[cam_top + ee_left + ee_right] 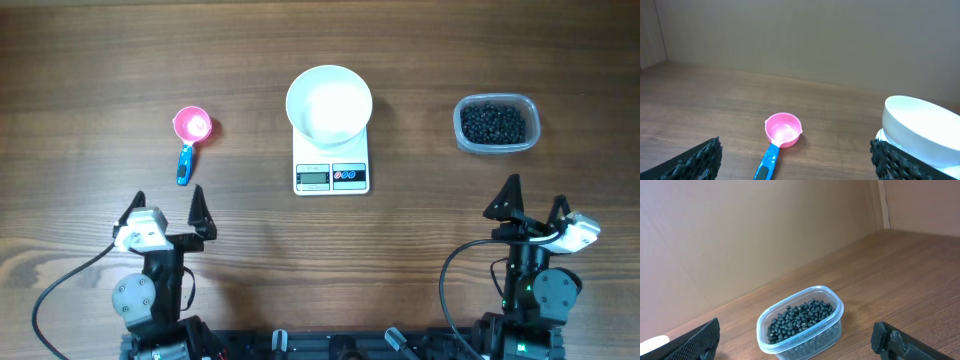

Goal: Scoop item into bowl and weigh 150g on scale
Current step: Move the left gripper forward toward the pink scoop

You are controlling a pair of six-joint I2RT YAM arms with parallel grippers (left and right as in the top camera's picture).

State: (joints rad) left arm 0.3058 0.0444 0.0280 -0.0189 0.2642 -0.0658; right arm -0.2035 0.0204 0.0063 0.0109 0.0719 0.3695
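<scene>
The white bowl sits empty on the white scale, seen at the right edge of the left wrist view as bowl. The item, small dark round pieces, fills a clear plastic container at the right; in the right wrist view the item lies straight ahead. A pink scoop with a blue handle lies left of the scale, scoop just ahead of my left gripper. My left gripper and right gripper both stand open and empty near the table's front edge.
Bare brown wooden table surrounds the objects. A plain wall stands behind the table in both wrist views. Black cables trail from the wrist camera at each gripper.
</scene>
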